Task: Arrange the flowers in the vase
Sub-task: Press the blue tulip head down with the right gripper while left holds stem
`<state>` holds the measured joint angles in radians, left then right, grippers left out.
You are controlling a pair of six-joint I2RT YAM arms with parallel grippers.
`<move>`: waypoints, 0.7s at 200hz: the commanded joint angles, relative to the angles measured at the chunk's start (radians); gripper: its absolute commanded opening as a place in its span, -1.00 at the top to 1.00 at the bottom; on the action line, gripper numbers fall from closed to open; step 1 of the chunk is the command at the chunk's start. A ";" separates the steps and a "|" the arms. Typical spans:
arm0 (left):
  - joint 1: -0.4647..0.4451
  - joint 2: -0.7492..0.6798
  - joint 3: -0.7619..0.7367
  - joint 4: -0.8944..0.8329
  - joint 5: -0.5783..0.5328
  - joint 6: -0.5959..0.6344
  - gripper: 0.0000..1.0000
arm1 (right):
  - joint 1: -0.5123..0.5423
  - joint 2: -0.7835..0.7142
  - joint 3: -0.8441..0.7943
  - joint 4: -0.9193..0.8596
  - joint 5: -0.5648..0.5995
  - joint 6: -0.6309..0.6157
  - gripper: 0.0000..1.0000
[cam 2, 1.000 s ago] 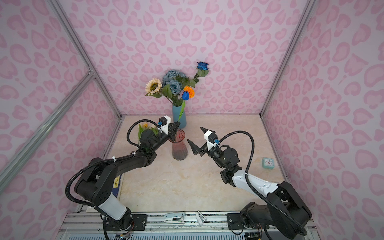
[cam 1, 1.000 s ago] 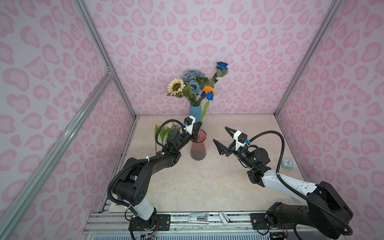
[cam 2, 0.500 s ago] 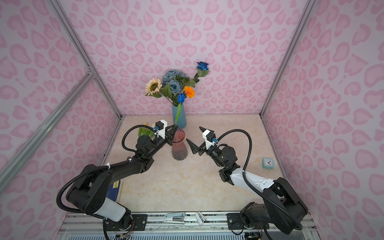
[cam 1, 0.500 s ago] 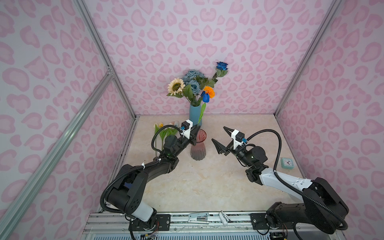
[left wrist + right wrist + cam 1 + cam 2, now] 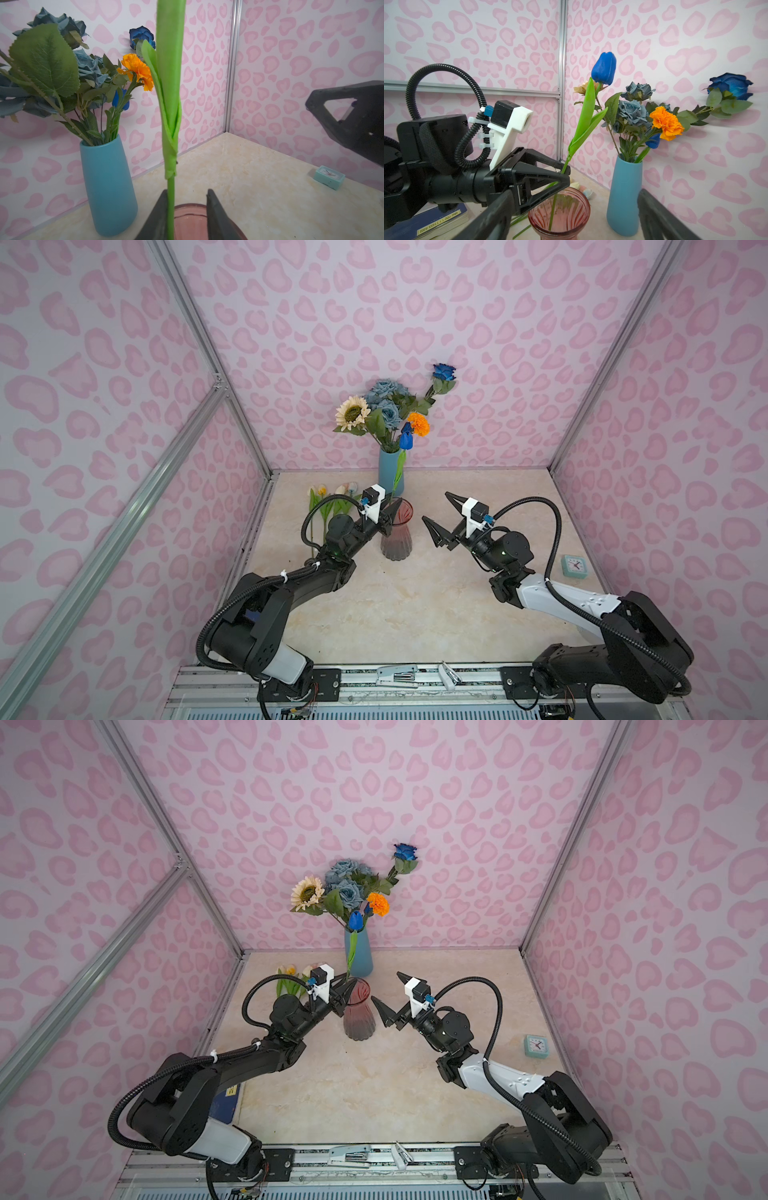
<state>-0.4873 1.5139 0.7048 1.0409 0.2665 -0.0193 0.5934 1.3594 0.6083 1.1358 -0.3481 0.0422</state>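
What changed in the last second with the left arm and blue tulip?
The left gripper sank a little at the pink vase, lowering the blue tulip, whose stem now stands inside; its jaws have parted, the stem touching one finger. The right gripper edged toward the vase, still open and empty. The bouquet in the blue vase and the tulips on the table stayed put.

Left wrist view: blue tulip (image 5: 170, 99) bloom cut off by frame edge; only stem and leaf show. Same view: pink vase (image 5: 191, 205) shows rim only, body out of frame; left gripper (image 5: 187, 190) finger bases cropped.

Right wrist view: right gripper (image 5: 576, 190) fingers (image 5: 656, 216) blurred and cropped; book (image 5: 436, 224) mostly under the left arm (image 5: 425, 166), spine lettering unreadable.

In a top view: loose tulips (image 5: 332, 506) at 10 o'clock of the vase, stems partly behind the left arm; clock (image 5: 574, 565) at 3 o'clock, dial too small to read.
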 commanded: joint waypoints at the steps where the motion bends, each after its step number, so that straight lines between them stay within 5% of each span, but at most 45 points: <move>1: -0.003 -0.017 -0.003 0.022 0.037 0.007 0.38 | -0.007 0.018 0.054 -0.079 0.009 0.005 -0.86; 65: -0.007 -0.024 -0.004 0.021 0.055 0.007 0.45 | -0.021 0.182 0.369 -0.375 -0.275 0.085 -0.67; 140: -0.011 -0.036 0.004 0.018 0.060 0.010 0.45 | -0.011 0.310 0.465 -0.300 -0.341 0.175 -0.28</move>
<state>-0.4995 1.4914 0.6994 1.0412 0.3176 -0.0151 0.5808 1.6417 1.0595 0.8013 -0.6468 0.1707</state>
